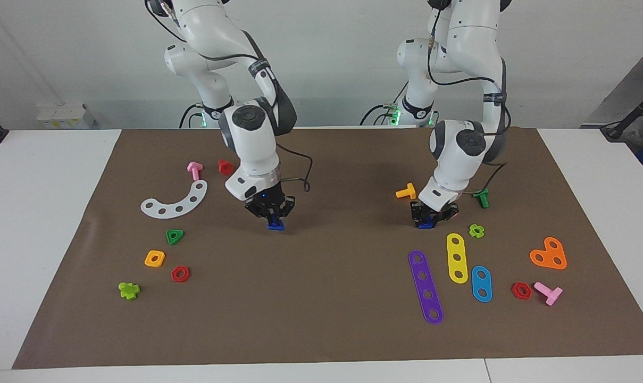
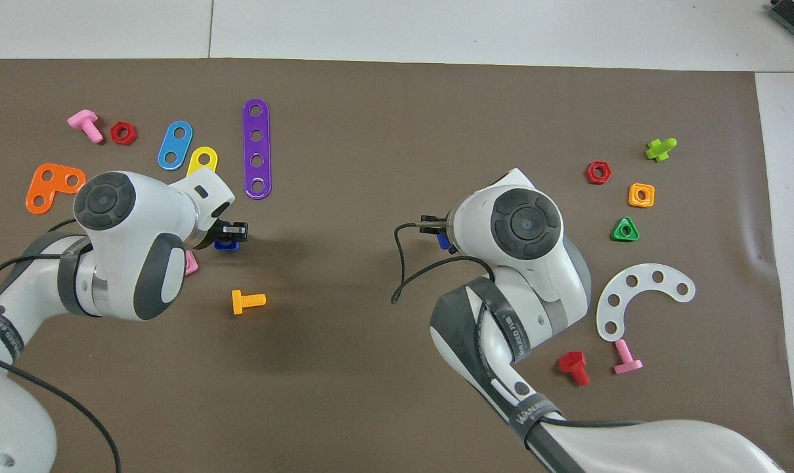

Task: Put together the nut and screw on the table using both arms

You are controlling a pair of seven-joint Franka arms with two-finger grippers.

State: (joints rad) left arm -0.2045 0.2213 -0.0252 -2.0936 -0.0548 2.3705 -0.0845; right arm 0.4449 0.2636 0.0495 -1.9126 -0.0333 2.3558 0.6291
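Two small dark-blue pieces are held, one in each gripper. Too little of either shows to tell the nut from the screw. My right gripper (image 1: pixel 272 217) is above the mat near the middle, shut on one dark-blue piece (image 1: pixel 275 226); this piece also shows in the overhead view (image 2: pixel 444 240) beside the right gripper (image 2: pixel 434 225). My left gripper (image 1: pixel 432 217) is down at the mat around the other dark-blue piece (image 1: pixel 425 224). This piece also shows in the overhead view (image 2: pixel 226 246), at the left gripper (image 2: pixel 232 231).
A pink nut (image 2: pixel 190 264) lies by the left wrist, with an orange screw (image 1: pixel 406 192) and a green screw (image 1: pixel 481 198) nearby. Purple (image 1: pixel 426 286), yellow (image 1: pixel 457 257) and blue (image 1: pixel 481 283) strips lie farther from the robots. A white arc (image 1: pixel 175 201) and small nuts lie toward the right arm's end.
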